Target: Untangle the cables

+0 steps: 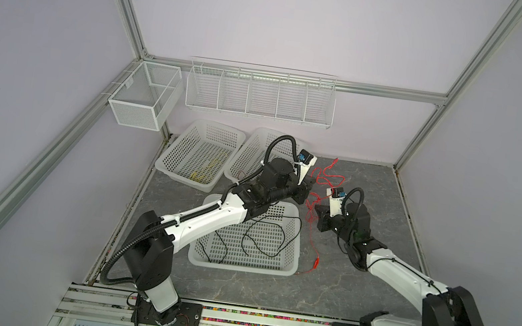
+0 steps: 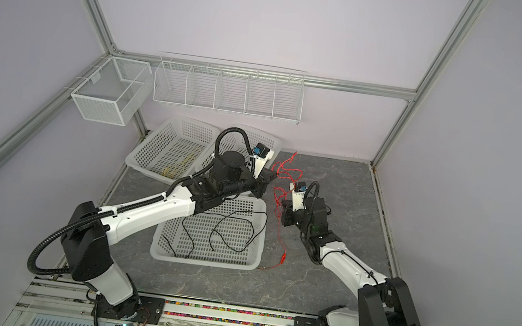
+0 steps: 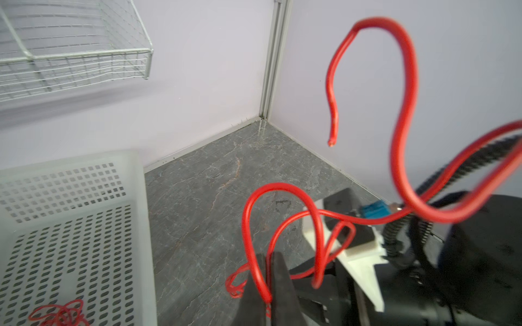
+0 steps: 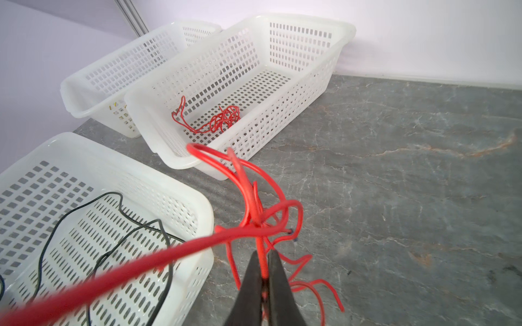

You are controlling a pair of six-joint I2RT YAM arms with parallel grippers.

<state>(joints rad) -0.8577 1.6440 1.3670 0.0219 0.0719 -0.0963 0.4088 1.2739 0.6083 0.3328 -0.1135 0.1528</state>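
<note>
A tangle of thin red cables (image 1: 323, 179) hangs above the grey floor between my two grippers in both top views. My left gripper (image 3: 269, 254) is shut on one red strand (image 3: 406, 113), which loops up past the camera with a free end. My right gripper (image 4: 262, 252) is shut on another red strand (image 4: 248, 192) just below a knot. One red strand trails down to a clip (image 1: 316, 261) on the floor. Black cables (image 1: 263, 231) lie in the front basket. Yellow cables (image 1: 205, 171) lie in the back left basket, and a red bundle (image 4: 223, 118) lies in the back right basket.
Three white perforated baskets stand on the floor: the front one (image 1: 240, 266), the back left one (image 1: 180, 180) and the back right one (image 1: 246, 154). A wire shelf (image 1: 259, 95) hangs on the back wall and a mesh box (image 1: 143, 97) on the left wall. Walls enclose the floor.
</note>
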